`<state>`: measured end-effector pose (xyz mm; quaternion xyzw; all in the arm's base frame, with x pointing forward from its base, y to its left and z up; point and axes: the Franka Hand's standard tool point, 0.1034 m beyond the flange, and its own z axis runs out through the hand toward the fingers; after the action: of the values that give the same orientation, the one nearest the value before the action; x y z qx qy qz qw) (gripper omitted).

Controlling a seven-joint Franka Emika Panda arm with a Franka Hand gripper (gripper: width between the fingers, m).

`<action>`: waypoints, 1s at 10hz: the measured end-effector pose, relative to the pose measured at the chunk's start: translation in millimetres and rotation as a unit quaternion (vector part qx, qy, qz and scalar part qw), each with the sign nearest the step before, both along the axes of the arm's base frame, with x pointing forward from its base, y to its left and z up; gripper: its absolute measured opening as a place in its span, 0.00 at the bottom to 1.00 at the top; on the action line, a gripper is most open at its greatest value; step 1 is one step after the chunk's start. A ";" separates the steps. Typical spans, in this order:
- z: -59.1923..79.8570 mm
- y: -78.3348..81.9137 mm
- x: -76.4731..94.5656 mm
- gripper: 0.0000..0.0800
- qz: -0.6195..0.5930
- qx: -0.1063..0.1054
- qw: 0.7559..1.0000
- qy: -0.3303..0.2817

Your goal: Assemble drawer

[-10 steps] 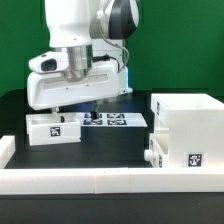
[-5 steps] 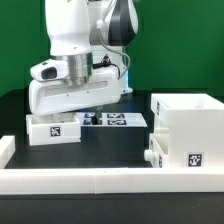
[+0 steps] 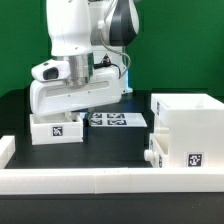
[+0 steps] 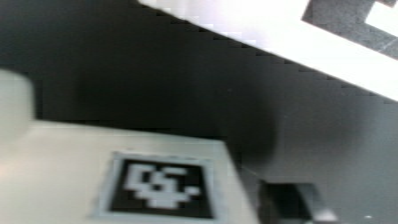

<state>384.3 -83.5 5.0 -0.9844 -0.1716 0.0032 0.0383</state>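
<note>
Step in hand, likely: grasping loose tray (image 3: 55, 130) for sliding into housing (image 3: 186, 128). Gripper (image 3: 81, 108) lowered at tray's rear wall; jaws hiding behind wrist body, spread or pinched cannot tell. Tray lying on black table (image 3: 110, 146), exterior view's left, well apart from housing. Next move needing square grip on thin wall. Smooth white plastic, boxy, tagged

The exterior camera sat low, just outside the white rail (image 3: 100, 180) edging the table, and faced across the black tabletop (image 3: 110, 148) toward the arm (image 3: 75, 60). It took in the cube housing (image 3: 185, 125) and a small tray (image 3: 55, 130). The wrist camera hung very close above that same tray (image 4: 89, 165), whose tag loomed large and blurred.
</note>
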 end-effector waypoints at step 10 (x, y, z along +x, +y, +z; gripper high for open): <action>18.7 22.6 21.3 0.06 0.055 -0.007 0.998 -0.021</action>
<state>405.6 -60.9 23.7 -0.9736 -0.2260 -0.0139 0.0276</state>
